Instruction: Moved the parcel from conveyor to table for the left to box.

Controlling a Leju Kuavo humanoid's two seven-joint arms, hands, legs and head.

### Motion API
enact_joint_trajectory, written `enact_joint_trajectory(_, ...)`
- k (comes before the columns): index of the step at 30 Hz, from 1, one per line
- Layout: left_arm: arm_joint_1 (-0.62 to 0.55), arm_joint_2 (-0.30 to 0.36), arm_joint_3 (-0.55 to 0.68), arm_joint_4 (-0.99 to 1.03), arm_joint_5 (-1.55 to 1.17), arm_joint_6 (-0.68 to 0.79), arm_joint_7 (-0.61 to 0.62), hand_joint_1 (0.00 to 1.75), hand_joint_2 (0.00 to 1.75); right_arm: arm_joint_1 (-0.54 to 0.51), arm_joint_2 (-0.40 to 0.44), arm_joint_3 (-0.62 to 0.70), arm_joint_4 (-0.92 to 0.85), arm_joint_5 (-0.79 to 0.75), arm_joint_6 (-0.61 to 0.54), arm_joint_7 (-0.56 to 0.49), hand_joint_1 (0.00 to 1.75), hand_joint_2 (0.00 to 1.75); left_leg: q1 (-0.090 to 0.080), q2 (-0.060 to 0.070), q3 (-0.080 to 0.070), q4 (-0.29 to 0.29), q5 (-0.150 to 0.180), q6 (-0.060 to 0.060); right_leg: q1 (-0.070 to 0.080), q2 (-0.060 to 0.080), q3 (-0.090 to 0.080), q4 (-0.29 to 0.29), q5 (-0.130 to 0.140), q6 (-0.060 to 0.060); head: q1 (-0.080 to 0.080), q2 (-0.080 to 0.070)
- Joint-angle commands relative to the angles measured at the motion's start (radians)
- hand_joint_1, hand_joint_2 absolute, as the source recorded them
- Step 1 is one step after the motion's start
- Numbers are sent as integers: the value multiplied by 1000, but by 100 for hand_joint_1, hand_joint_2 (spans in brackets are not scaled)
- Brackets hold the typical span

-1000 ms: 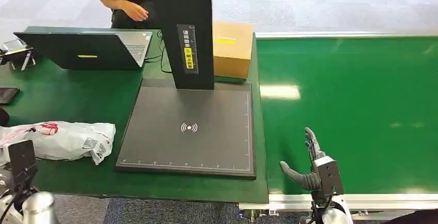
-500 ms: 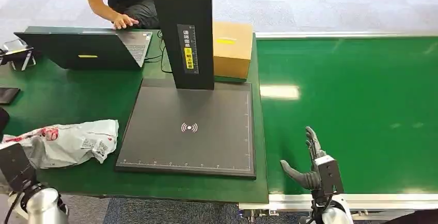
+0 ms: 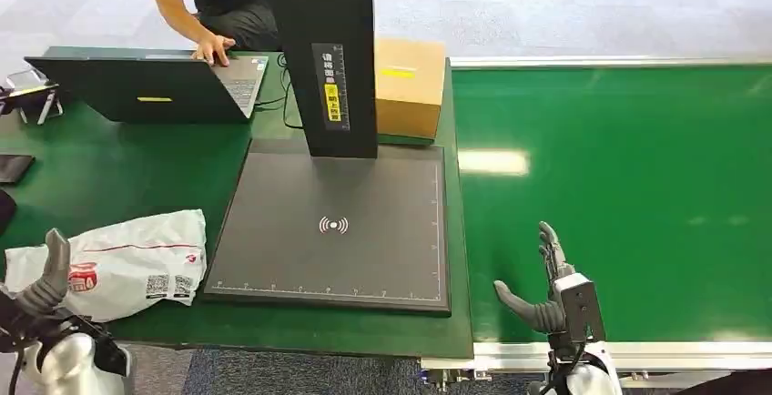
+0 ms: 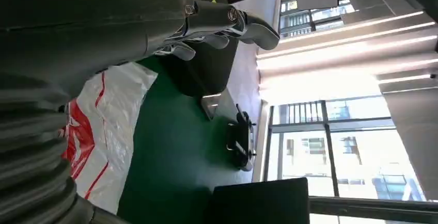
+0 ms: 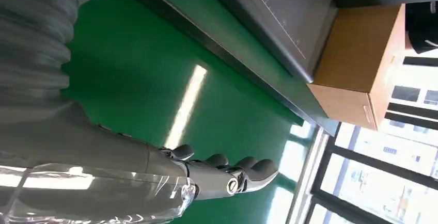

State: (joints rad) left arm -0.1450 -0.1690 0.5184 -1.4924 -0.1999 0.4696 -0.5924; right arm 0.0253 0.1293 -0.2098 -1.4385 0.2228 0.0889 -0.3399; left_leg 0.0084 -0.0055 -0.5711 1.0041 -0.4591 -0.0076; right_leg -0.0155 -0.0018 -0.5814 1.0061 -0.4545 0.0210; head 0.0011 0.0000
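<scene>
**White bag sits beside the dark scan pad**

White plastic with red marks, that is our parcel (image 3: 118, 264). It lies flat on the green table (image 3: 127, 172), just left of the dark scan pad (image 3: 333, 227) and touching its near corner. Our left hand (image 3: 41, 288) is at the parcel's left end with fingers spread, holding nothing. Our right hand (image 3: 544, 286) is right of the pad, over the green conveyor (image 3: 628, 177), fingers apart and holding nothing. Behind the pad stands a black post (image 3: 320, 54) with a brown box (image 3: 410, 86) next to it. A person's hand (image 3: 215, 48) rests on a laptop (image 3: 150, 86) far behind the pad.
</scene>
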Motion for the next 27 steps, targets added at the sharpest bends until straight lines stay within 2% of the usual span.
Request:
enact_joint_trajectory(1,-5,-25,0,-17,4,-4,1,0,175,-17,-4,4,36,-4,-3,-1,0,175,0,0,1,0,0,0,1,0,1,-1,0,-1,0,0)
enact_joint_trajectory(8,-5,-25,0,-17,4,-4,1,0,175,-17,-4,4,36,-4,-3,-1,0,175,1,1,2,-2,0,0,1,0,2,-2,0,-1,0,0)
enact_joint_trajectory(10,2,-29,-9,-37,68,-45,-15,0,175,-16,-4,4,36,-5,-4,-2,0,175,1,1,2,-2,0,0,1,0,2,-2,1,-1,0,0)
enact_joint_trajectory(13,33,-18,-86,-66,111,-157,-26,0,175,-14,-4,2,34,-8,-9,-7,0,175,0,1,1,-1,0,0,0,0,1,-1,0,-1,0,0)
enact_joint_trajectory(21,80,18,-332,1,82,-493,51,0,175,-22,-7,47,-25,20,10,-105,0,175,0,0,0,-1,0,0,0,-1,0,-1,0,-1,0,0)
enact_joint_trajectory(22,89,34,-406,32,89,-638,101,0,175,-22,-14,71,-44,27,37,-148,0,175,0,0,1,-1,1,0,0,-1,1,-1,0,-1,0,0)
enact_joint_trajectory(24,84,-3,-475,107,63,-638,65,0,175,-14,-7,99,-89,41,46,-149,0,175,-1,-1,1,-2,1,0,-1,-2,2,-1,0,-1,0,0)
enact_joint_trajectory(27,83,-4,-484,117,59,-628,56,0,175,-10,-7,103,-96,44,46,-145,0,175,-1,-2,2,-2,1,0,-1,-2,2,-2,0,-1,0,0)
